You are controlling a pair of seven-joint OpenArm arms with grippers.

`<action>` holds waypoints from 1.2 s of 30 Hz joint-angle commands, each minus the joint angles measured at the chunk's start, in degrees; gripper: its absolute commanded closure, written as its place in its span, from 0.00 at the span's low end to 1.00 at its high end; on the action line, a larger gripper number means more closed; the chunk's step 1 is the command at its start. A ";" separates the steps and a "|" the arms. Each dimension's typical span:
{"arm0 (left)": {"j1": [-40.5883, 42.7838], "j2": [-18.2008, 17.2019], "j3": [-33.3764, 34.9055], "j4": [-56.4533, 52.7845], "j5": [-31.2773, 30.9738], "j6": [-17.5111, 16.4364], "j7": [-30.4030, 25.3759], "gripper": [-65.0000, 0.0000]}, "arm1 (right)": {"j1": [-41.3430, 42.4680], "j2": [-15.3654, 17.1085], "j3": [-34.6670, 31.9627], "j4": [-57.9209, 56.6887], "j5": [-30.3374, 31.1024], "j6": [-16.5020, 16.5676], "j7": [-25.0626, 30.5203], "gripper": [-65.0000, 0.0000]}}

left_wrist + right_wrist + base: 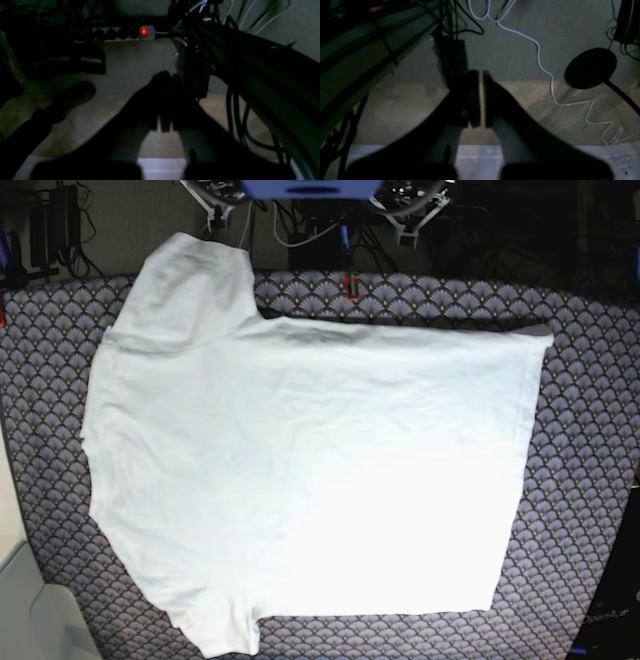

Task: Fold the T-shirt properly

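The white T-shirt (300,470) lies spread flat on the patterned surface in the base view, with its hem to the right. One sleeve reaches up at the top left and the other down at the bottom left. Both grippers show at the top edge of the base view. The left wrist view is dark and shows my left gripper (172,78) shut and empty, hanging over a carpeted floor. The right wrist view shows my right gripper (480,75) shut too, a thin slit between its fingers, holding nothing. The T-shirt appears in neither wrist view.
A blue-grey scale-patterned cloth (590,380) covers the table around the shirt. Below, a power strip with a lit red switch (143,31), dark cable bundles (235,105), a white cable (540,57) and a black round stand base (591,67) lie on the floor.
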 commanded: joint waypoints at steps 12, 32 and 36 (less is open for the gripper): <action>2.02 -0.03 -0.05 2.85 -0.08 0.08 -0.47 1.00 | -0.72 -0.06 -0.12 0.50 0.23 0.34 0.47 0.98; 21.97 -2.31 -0.05 31.07 -0.08 0.08 0.15 1.00 | -22.78 -0.06 -0.21 32.94 0.23 0.34 -0.06 0.98; 26.28 -2.67 -0.05 40.39 -0.17 0.08 5.07 1.00 | -25.68 -0.06 -0.21 37.25 0.23 0.34 -0.06 0.98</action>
